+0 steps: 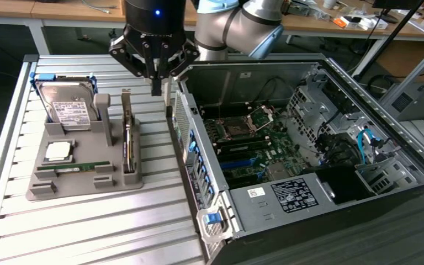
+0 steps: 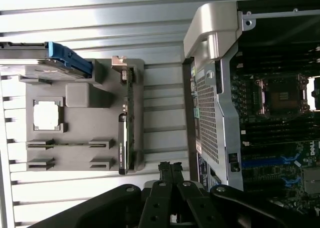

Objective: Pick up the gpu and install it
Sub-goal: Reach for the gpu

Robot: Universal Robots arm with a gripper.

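The arm (image 1: 234, 27) points its gripper (image 1: 155, 88) straight down, fingers closed together.

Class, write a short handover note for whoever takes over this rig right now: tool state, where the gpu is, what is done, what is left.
Tool: shut, empty, hovering between the grey holder and the open computer case.
Gpu: standing on edge in the holder's slot nearest the case, untouched.
Done: nothing visible.
Left: picking up the gpu and installing it in the case.
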